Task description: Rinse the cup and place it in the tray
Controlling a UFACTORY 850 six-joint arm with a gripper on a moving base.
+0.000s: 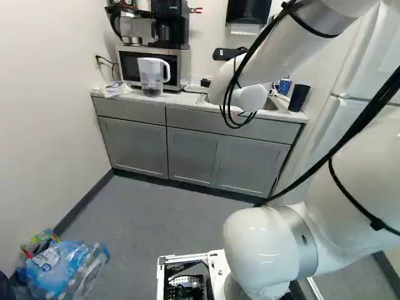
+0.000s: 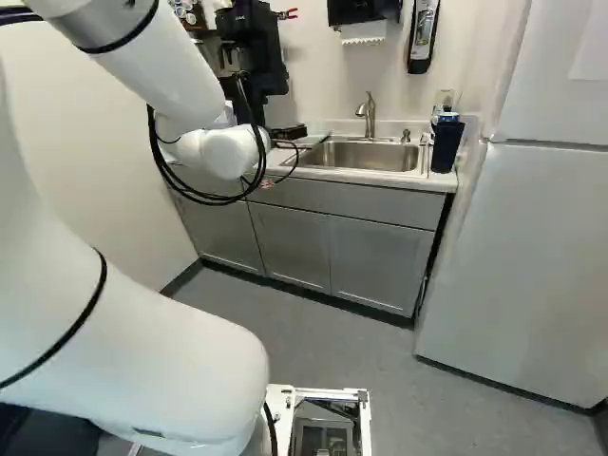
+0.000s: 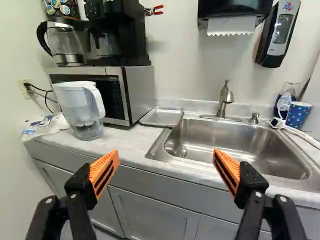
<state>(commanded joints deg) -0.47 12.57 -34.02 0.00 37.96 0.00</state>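
Fingers (image 3: 104, 172) spread wide and empty, we find the blue patterned cup (image 3: 298, 114) at two o'clock, beside the sink (image 3: 235, 140), probably light, thin-walled and slippery when wet, best pinched gently at mid-height, with the metal tray (image 3: 162, 116) at twelve.

Free passage is offered above the rectangular steel sink (image 3: 235, 137), backed by a curved metal faucet (image 3: 224, 100). The shallow silver tray (image 3: 162, 116) is flanked by a boxy silver-and-black microwave (image 3: 140, 92).

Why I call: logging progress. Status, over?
Hand open, empty. Blue patterned cup stands beside sink. White thing close by may hinder gripping.
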